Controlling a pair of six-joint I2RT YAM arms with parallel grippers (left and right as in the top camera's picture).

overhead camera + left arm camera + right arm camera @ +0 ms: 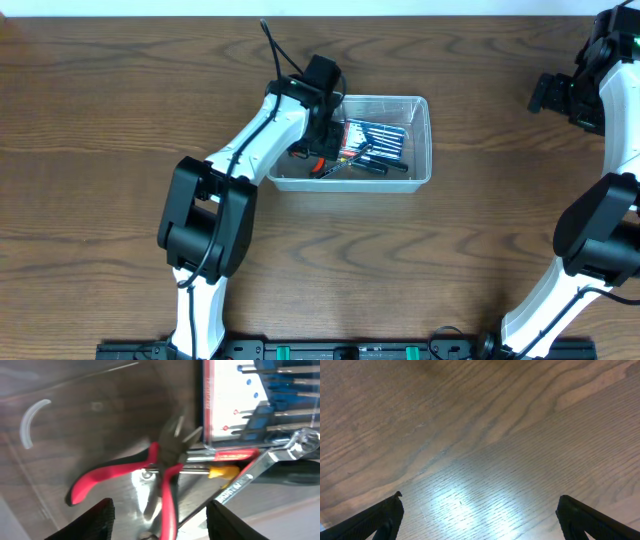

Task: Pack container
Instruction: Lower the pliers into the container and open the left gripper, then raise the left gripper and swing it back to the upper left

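Your left claw (160, 512) hung spread over the red pliers (115, 472) inside the container (421, 140); your right claw (480, 515) gaped above bare desk (470, 420).

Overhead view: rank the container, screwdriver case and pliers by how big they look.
1. Container: largest by far; it holds the other two.
2. Screwdriver case: covers a good part of the floor.
3. Pliers: smallest as seen, but the left arm hides part of them, so their full size is unsure.

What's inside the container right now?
Red-handled pliers, a wrench, a yellow-handled tool and the screwdriver set case lie in the container. Anything beneath the case is covered.
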